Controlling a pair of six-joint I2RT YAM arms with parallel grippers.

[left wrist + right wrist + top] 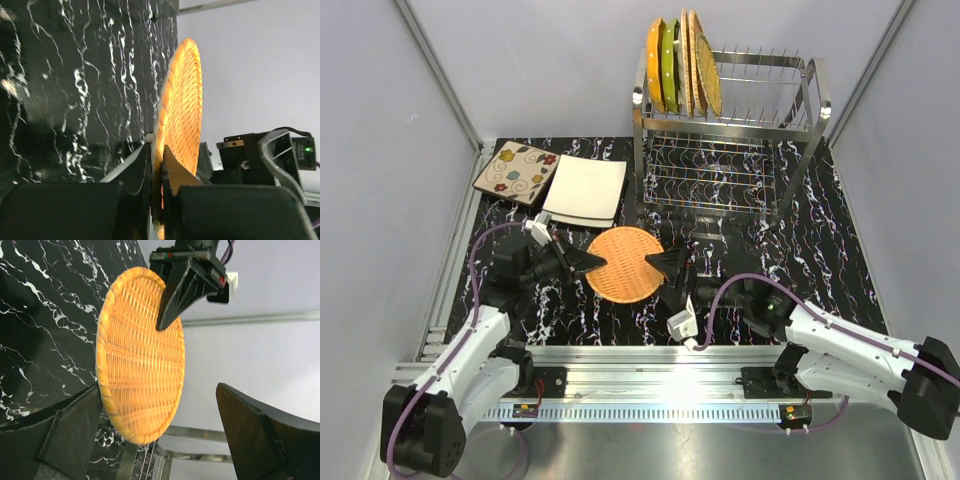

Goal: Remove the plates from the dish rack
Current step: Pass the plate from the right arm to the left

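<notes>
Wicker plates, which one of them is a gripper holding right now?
The round wicker plate held flat in front of the dish rack, its rim pinched by the left gripper. The other wicker plates stand on edge in its top tier.

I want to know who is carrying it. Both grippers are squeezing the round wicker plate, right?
Not both. The left gripper is shut on the rim of the round wicker plate, but the right gripper is open, with its fingers spread wide apart and one on each side of the plate. The right wrist view shows this.
</notes>
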